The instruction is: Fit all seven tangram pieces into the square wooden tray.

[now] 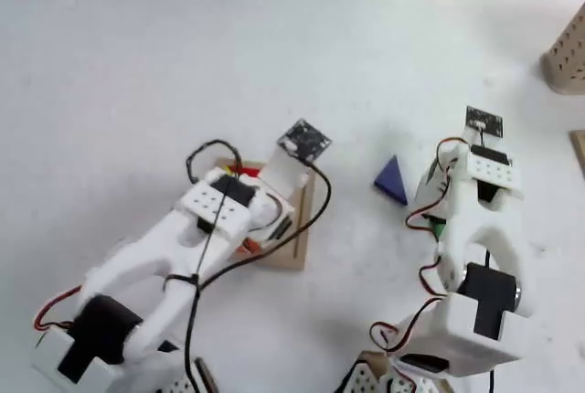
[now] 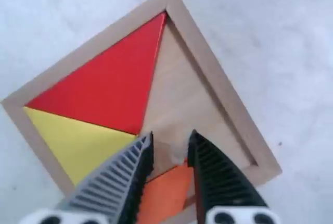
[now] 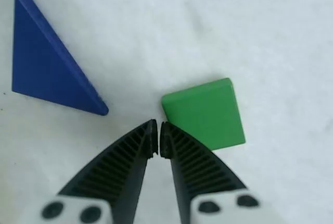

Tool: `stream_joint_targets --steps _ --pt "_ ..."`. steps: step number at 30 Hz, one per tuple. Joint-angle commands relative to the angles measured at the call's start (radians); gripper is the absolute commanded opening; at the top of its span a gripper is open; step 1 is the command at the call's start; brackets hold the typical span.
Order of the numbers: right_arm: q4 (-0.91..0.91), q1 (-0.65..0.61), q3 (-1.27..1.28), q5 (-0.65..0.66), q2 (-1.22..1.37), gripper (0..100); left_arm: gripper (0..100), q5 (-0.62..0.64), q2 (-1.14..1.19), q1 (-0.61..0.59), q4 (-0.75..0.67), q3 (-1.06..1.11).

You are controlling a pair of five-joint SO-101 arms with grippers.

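Note:
The square wooden tray (image 2: 206, 60) holds a red triangle (image 2: 109, 78), a yellow triangle (image 2: 73, 140) and an orange piece (image 2: 166, 195); the rest of its floor is bare wood. My left gripper (image 2: 170, 139) hangs open just above the tray, over the orange piece's edge, with nothing between its fingers. In the high view the left arm covers most of the tray (image 1: 303, 219). My right gripper (image 3: 157, 128) is shut and empty, its tips beside a corner of the green square (image 3: 205, 112) on the table. The blue triangle (image 3: 47, 73) lies apart, between tray and right arm (image 1: 391, 180).
A perforated wooden block (image 1: 569, 55) stands at the far right edge of the white table. Pale perforated parts (image 1: 366, 379) sit at the front edge between the arm bases. Open tabletop stretches across the far half.

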Motion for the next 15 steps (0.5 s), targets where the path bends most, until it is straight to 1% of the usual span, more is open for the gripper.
stream_joint_targets --steps 1,11,13,15 --pt "-0.012 0.007 -0.040 -0.003 -0.039 2.2 13 0.006 -0.027 -0.010 0.006 -0.060" --pt "-0.012 0.007 -0.040 -0.003 -0.039 2.2 13 0.006 -0.028 -0.010 0.006 -0.063" --pt "-0.012 0.007 -0.040 -0.003 -0.039 2.2 9 0.006 -0.048 -0.008 0.009 -0.075" --pt "-0.012 0.007 -0.040 -0.003 -0.039 2.2 2 0.003 -0.099 -0.008 0.035 -0.086"
